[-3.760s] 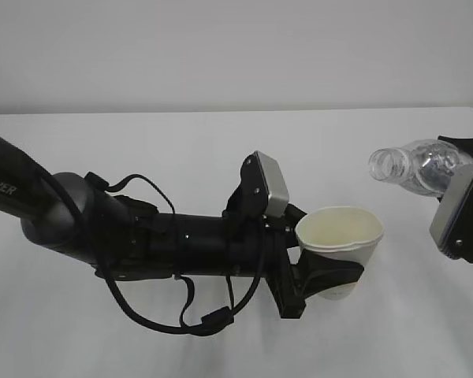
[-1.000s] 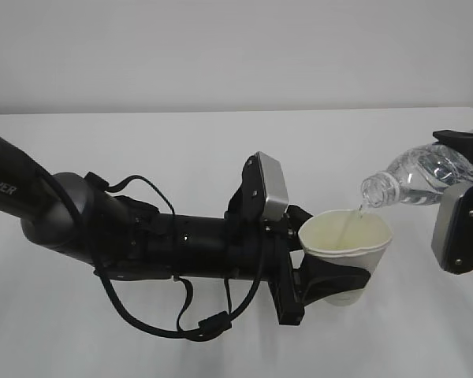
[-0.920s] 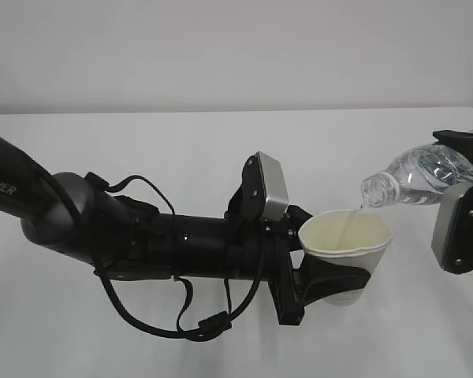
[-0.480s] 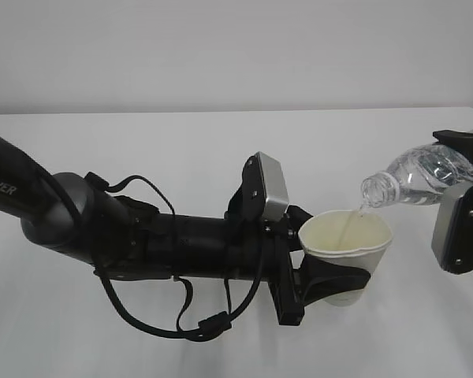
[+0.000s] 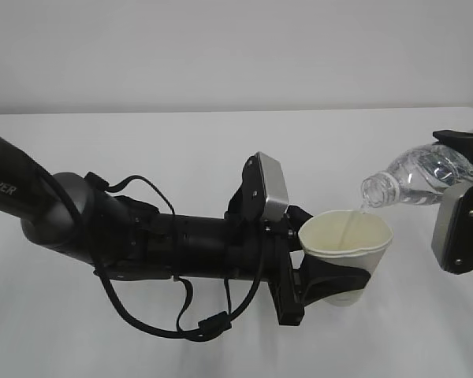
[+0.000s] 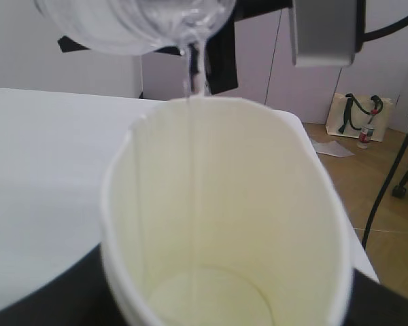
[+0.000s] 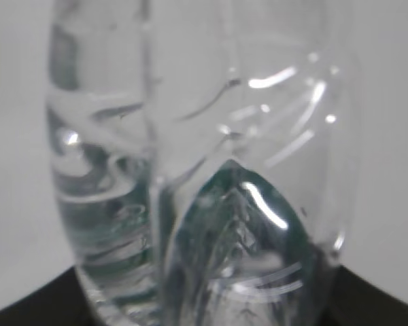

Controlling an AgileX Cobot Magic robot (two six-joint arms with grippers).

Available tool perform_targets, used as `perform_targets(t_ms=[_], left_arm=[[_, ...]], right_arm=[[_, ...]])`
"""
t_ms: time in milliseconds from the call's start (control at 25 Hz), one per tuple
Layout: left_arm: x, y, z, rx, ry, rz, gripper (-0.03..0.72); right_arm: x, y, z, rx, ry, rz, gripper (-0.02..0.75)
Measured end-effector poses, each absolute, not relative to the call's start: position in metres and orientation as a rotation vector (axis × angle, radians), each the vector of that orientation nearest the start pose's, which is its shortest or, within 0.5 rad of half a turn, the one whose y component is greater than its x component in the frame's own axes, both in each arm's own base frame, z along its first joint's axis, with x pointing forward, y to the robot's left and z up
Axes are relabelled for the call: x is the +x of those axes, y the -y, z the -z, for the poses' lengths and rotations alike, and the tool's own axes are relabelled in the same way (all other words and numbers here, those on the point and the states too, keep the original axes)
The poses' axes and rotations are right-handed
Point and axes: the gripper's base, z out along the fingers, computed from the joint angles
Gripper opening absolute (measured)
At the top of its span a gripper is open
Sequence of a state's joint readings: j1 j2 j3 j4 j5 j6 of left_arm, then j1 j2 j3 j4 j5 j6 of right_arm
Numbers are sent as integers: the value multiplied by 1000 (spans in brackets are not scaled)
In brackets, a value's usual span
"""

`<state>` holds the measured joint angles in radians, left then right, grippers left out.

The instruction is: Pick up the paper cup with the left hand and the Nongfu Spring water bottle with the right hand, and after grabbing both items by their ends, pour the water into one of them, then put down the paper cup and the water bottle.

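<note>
- Black fingers of the left hand (image 5: 325, 285) are clasping the lower part of the paper cup (image 5: 345, 252) from both sides, at a middle width, and are holding it upright above the white table (image 5: 181, 142).
- Cream-coloured inside of the cup is showing in the left wrist view, with a little of the water (image 6: 197, 75) lying at the bottom.
- One thin stream of water is falling from the open mouth of the Nongfu Spring water bottle (image 5: 414, 177) into the cup; the mouth is hanging just above the far rim, not touching it.
- At the right edge, the right hand (image 5: 461, 189) is gripping the bottle by its rear end, the jaws standing about half open around it; the bottle is lying tilted, neck down toward the cup.
- Clear ribbed plastic with a green tint is filling the right wrist view.
- I am counting one cup, one bottle and two arms.
</note>
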<state>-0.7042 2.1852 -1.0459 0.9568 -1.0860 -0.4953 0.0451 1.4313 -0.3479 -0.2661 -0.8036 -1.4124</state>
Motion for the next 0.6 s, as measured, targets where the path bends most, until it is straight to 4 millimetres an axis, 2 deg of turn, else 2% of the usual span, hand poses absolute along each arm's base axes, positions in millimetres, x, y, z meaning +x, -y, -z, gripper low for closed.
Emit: perform_targets(t_ms=[600], left_arm=[[262,309,-111,1244,-1401,1152,420]], right_arm=[[240,-28,-191,-1474,-1165,938,395]])
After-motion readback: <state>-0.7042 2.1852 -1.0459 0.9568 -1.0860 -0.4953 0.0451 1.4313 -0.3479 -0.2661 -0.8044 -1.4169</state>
